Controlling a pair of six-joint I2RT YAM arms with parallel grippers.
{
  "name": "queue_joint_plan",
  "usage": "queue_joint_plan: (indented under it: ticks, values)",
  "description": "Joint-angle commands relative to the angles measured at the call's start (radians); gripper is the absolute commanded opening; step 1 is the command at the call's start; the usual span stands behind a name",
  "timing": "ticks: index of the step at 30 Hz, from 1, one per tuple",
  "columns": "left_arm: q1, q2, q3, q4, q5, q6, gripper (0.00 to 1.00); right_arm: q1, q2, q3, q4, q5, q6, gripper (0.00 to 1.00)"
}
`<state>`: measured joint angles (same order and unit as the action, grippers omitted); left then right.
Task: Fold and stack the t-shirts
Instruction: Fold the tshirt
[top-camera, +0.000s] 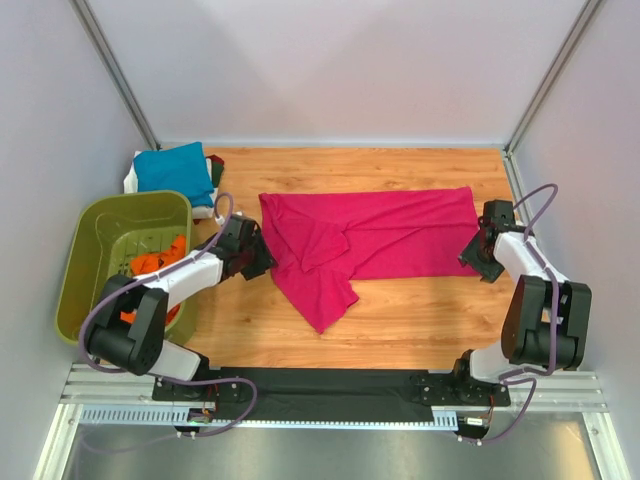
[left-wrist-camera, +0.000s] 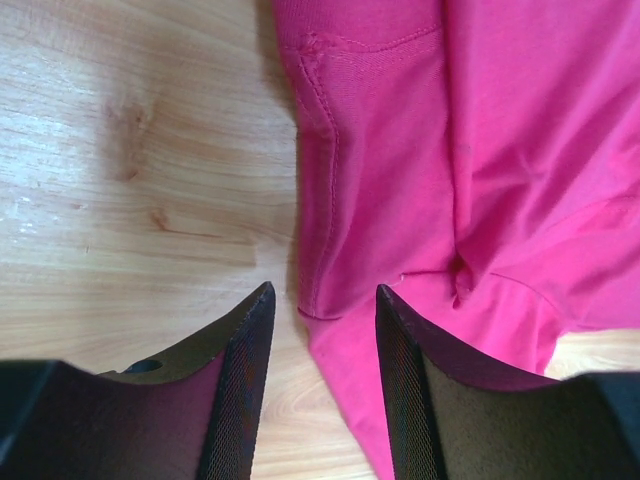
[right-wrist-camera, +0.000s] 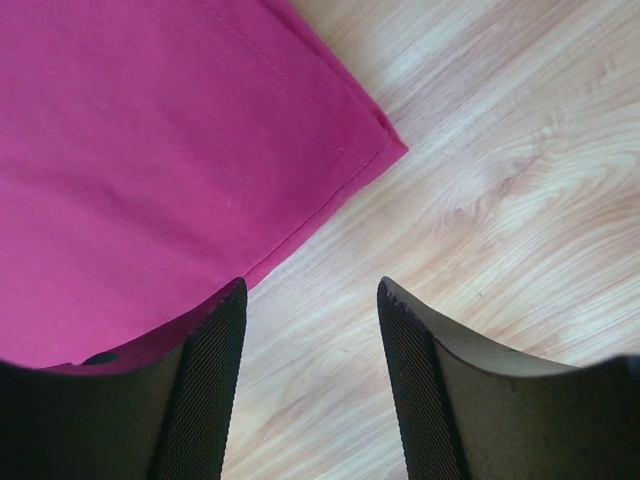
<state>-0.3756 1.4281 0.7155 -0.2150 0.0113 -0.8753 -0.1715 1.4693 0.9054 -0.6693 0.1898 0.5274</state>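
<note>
Magenta-pink t-shirt (top-camera: 365, 235) lies across the middle of the worktop (top-camera: 420, 320), spread left to right. It is mostly flat and creased on its left half. One flap runs from that half toward the near edge and ends in a point.

My left jaws: open, empty, low at the shirt's left edge. A seamed hem lies just beyond the tips, and the cloth's edge runs between my fingers (left-wrist-camera: 245, 390) over bare wood.

My right jaws: open, empty, at the shirt's right end near the right edge. The hemmed corner sits just ahead, with wood between the tips.

Far left corner: teal-blue t-shirt (top-camera: 175, 170), folded, on top of white cloth (top-camera: 130, 181).

Left edge: olive-green basket (top-camera: 95, 235) holding orange t-shirts (top-camera: 155, 263).
</note>
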Motion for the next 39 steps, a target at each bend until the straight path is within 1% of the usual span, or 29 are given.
queue_joint_plan:
  ticks: [1,2,3,13,18,19,21,22,23,25,26,27,28,32,33,39]
  values:
    - [0.0,0.015,0.01,0.051,-0.01,0.002,0.52,-0.005,0.026,-0.007,0.063,0.091,0.014,0.56]
    - [-0.002,0.028,0.012,0.051,-0.01,0.005,0.52,-0.006,0.039,-0.005,0.069,0.099,0.014,0.52]
    - [0.0,0.034,0.019,0.052,-0.01,0.007,0.52,-0.008,0.045,-0.003,0.077,0.106,0.011,0.51]
    - [0.0,0.077,0.05,0.04,-0.065,0.019,0.5,-0.056,0.1,0.061,0.088,0.143,-0.001,0.46]
    - [0.0,0.101,0.056,0.043,-0.065,0.019,0.48,-0.06,0.155,0.066,0.109,0.155,-0.007,0.37]
    - [0.0,0.104,0.058,0.046,-0.065,0.022,0.46,-0.06,0.161,0.067,0.114,0.166,-0.01,0.36]
    - [0.0,0.11,0.061,0.043,-0.065,0.024,0.43,-0.062,0.18,0.067,0.114,0.177,-0.01,0.29]
    - [0.0,0.115,0.062,0.043,-0.065,0.025,0.39,-0.06,0.184,0.067,0.116,0.187,-0.012,0.27]
    - [0.0,0.118,0.065,0.043,-0.065,0.027,0.37,-0.06,0.189,0.067,0.117,0.197,-0.013,0.21]
    - [-0.002,0.126,0.07,0.043,-0.06,0.029,0.3,-0.06,0.194,0.066,0.116,0.22,-0.012,0.12]
    - [0.0,0.129,0.071,0.042,-0.06,0.027,0.29,-0.06,0.188,0.064,0.106,0.23,-0.009,0.03]
    - [0.0,0.129,0.073,0.04,-0.06,0.027,0.26,-0.06,0.184,0.063,0.105,0.234,-0.009,0.0]
    - [0.0,0.126,0.073,0.034,-0.063,0.025,0.23,-0.06,0.178,0.059,0.1,0.24,-0.007,0.0]
    - [0.0,0.111,0.081,0.008,-0.091,0.025,0.15,-0.059,0.113,0.052,0.06,0.24,-0.003,0.0]
    - [0.0,0.106,0.081,-0.006,-0.105,0.024,0.11,-0.06,0.099,0.052,0.056,0.238,-0.003,0.0]
    - [0.007,0.074,0.09,-0.064,-0.134,0.01,0.0,-0.06,0.036,0.01,0.024,0.208,0.016,0.0]
